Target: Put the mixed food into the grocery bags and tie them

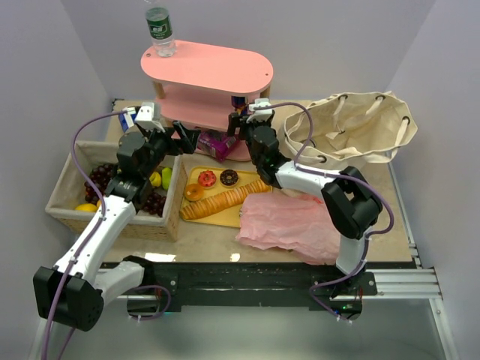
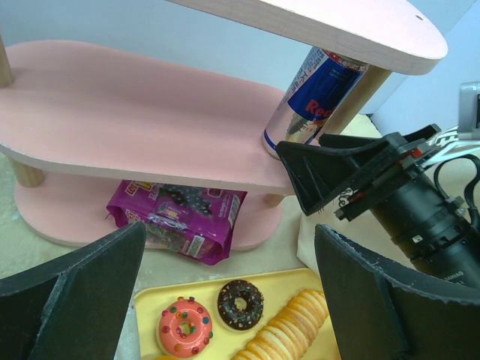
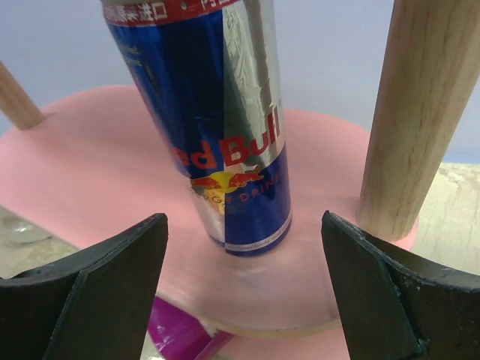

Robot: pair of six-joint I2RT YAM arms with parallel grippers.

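Observation:
A blue and silver drink can (image 3: 229, 142) stands upright on the middle level of the pink shelf (image 3: 97, 172), beside a wooden post (image 3: 420, 112). My right gripper (image 3: 244, 225) is open just in front of the can, not touching it. My left gripper (image 2: 231, 229) is open and holds nothing, above the yellow tray (image 2: 150, 304); it sees the can (image 2: 319, 101) and a purple snack packet (image 2: 176, 217) under the shelf. A water bottle (image 1: 160, 30) stands on the shelf top. The beige canvas bag (image 1: 352, 127) lies back right, the pink plastic bag (image 1: 292, 221) front right.
The yellow tray (image 1: 225, 214) holds a pink donut (image 2: 185, 326), a chocolate donut (image 2: 240, 304) and a long loaf of bread (image 2: 289, 330). A woven basket (image 1: 75, 217) with grapes and small fruits stands at the left. The two grippers are close together at the shelf's front.

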